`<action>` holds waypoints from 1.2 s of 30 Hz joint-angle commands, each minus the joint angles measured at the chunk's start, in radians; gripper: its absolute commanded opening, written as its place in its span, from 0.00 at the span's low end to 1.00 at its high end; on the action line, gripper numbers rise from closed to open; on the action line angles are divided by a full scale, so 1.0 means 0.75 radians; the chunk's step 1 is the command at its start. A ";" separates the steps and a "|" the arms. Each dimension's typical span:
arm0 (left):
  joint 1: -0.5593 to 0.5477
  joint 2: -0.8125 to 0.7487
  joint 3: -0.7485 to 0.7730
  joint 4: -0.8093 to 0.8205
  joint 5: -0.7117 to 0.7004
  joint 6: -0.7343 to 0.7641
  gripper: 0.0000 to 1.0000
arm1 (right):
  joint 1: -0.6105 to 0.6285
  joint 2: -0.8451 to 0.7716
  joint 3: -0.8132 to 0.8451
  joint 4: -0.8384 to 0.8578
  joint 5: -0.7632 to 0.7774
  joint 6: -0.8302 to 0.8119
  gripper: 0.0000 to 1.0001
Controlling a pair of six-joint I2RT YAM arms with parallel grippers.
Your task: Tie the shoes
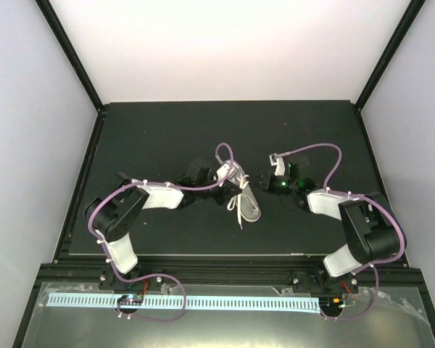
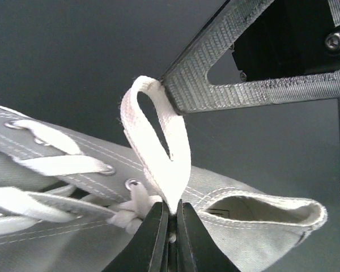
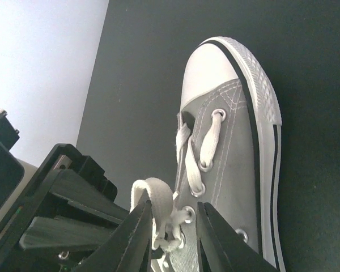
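Left pincer (image 2: 170, 211): closed. Its two black fingers (image 2: 153, 241) pinch the base of a white lace loop (image 2: 170, 175), just beside an eyelet (image 2: 132, 183) and a small bunch of lace (image 2: 129, 214). We see the loop stand up from the grip. Its crown touches the tip of a grey finger (image 2: 204, 85) reaching in from the other arm.

Right pincer (image 3: 173, 211): open, jaws apart. The loop rises between them, close against the finger on the left of the right wrist view. We see no grip on it.

Shoe (image 3: 232, 147): grey canvas with a white toe cap (image 3: 207, 73) and a white sole (image 3: 266, 170). In the right wrist view the toe points away from the camera, and the lace (image 3: 207, 141) crosses between the eyelets.

Top view: the shoe (image 1: 249, 206) lies on the black mat (image 1: 167, 130) near its middle, between the two pincers. The left one is at the shoe and the right one is just beside it. Loose lace ends (image 1: 236, 208) trail on the mat on the shoe's left side. We cannot tell whether the shoe stands upright or leans.
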 commanded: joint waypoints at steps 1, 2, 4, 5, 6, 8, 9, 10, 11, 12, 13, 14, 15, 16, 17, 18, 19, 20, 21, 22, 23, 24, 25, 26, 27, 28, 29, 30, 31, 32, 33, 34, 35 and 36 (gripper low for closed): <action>0.014 -0.076 -0.029 0.057 0.169 0.023 0.02 | 0.008 -0.120 -0.066 -0.020 0.037 0.008 0.24; 0.019 -0.085 -0.038 0.057 0.194 0.020 0.02 | 0.008 -0.144 -0.079 -0.033 0.041 0.005 0.24; 0.033 -0.099 -0.057 0.053 0.237 0.016 0.02 | 0.011 -0.182 -0.105 -0.079 0.052 -0.012 0.25; 0.037 -0.102 -0.062 0.039 0.245 0.020 0.02 | 0.015 -0.197 -0.121 -0.098 0.062 -0.019 0.26; 0.040 -0.104 -0.064 0.025 0.251 0.025 0.02 | 0.018 -0.216 -0.139 -0.117 0.075 -0.023 0.28; 0.045 -0.107 -0.066 0.001 0.262 0.033 0.02 | 0.030 -0.234 -0.182 -0.134 0.095 -0.022 0.32; 0.048 -0.107 -0.068 -0.004 0.272 0.032 0.02 | 0.035 -0.239 -0.203 -0.134 0.100 -0.016 0.34; 0.052 -0.107 -0.070 -0.003 0.283 0.030 0.02 | 0.044 -0.242 -0.222 -0.133 0.099 -0.005 0.37; 0.054 -0.107 -0.073 -0.001 0.295 0.026 0.02 | 0.056 -0.242 -0.240 -0.131 0.095 0.004 0.40; 0.058 -0.109 -0.075 0.004 0.308 0.021 0.02 | 0.070 -0.241 -0.251 -0.132 0.091 0.012 0.42; 0.061 -0.110 -0.080 0.013 0.329 0.014 0.02 | 0.091 -0.239 -0.259 -0.135 0.088 0.017 0.44; 0.064 -0.111 -0.083 0.023 0.349 0.006 0.02 | 0.114 -0.235 -0.266 -0.136 0.083 0.021 0.45; 0.067 -0.111 -0.083 0.027 0.366 0.000 0.02 | 0.136 -0.234 -0.276 -0.128 0.074 0.030 0.46; 0.067 -0.108 -0.082 0.028 0.379 0.000 0.02 | 0.147 -0.237 -0.292 -0.102 0.061 0.054 0.47; 0.067 -0.103 -0.081 0.024 0.384 0.005 0.02 | 0.153 -0.246 -0.327 -0.059 0.049 0.084 0.47; 0.068 -0.099 -0.080 0.018 0.378 0.012 0.02 | 0.153 -0.258 -0.349 -0.017 0.048 0.119 0.47; 0.068 -0.095 -0.081 0.013 0.369 0.024 0.02 | 0.153 -0.276 -0.352 -0.011 0.064 0.123 0.47; 0.067 -0.095 -0.084 0.006 0.358 0.040 0.02 | 0.151 -0.290 -0.345 -0.026 0.087 0.118 0.47; 0.067 -0.096 -0.088 0.004 0.349 0.058 0.02 | 0.150 -0.299 -0.324 -0.056 0.112 0.104 0.47; 0.066 -0.101 -0.095 0.005 0.340 0.075 0.01 | 0.151 -0.307 -0.300 -0.091 0.146 0.094 0.46; 0.067 -0.105 -0.100 0.007 0.334 0.092 0.01 | 0.149 -0.308 -0.273 -0.128 0.178 0.092 0.46; 0.068 -0.113 -0.109 0.013 0.327 0.102 0.01 | 0.145 -0.304 -0.247 -0.142 0.199 0.095 0.45; 0.066 -0.119 -0.118 0.024 0.324 0.108 0.02 | 0.139 -0.295 -0.228 -0.141 0.212 0.105 0.44; 0.065 -0.122 -0.127 0.036 0.323 0.113 0.02 | 0.131 -0.283 -0.211 -0.125 0.215 0.118 0.44; 0.065 -0.123 -0.134 0.046 0.322 0.118 0.01 | 0.126 -0.267 -0.196 -0.110 0.212 0.126 0.44; 0.064 -0.121 -0.136 0.052 0.321 0.124 0.02 | 0.123 -0.241 -0.175 -0.104 0.212 0.132 0.44; 0.062 -0.118 -0.137 0.051 0.322 0.128 0.02 | 0.122 -0.216 -0.153 -0.103 0.211 0.133 0.43; 0.060 -0.116 -0.137 0.051 0.323 0.132 0.02 | 0.121 -0.193 -0.133 -0.099 0.206 0.135 0.43; 0.056 -0.115 -0.139 0.051 0.323 0.134 0.02 | 0.121 -0.171 -0.120 -0.087 0.202 0.136 0.43; 0.054 -0.116 -0.139 0.053 0.323 0.136 0.02 | 0.122 -0.148 -0.109 -0.080 0.199 0.137 0.43; 0.052 -0.117 -0.140 0.053 0.322 0.136 0.02 | 0.120 -0.130 -0.097 -0.078 0.199 0.134 0.43; 0.053 -0.119 -0.139 0.054 0.321 0.135 0.02 | 0.120 -0.111 -0.088 -0.075 0.200 0.129 0.43; 0.053 -0.120 -0.140 0.053 0.321 0.136 0.02 | 0.119 -0.092 -0.083 -0.067 0.198 0.125 0.43; 0.052 -0.121 -0.141 0.053 0.321 0.139 0.02 | 0.116 -0.075 -0.078 -0.057 0.194 0.122 0.43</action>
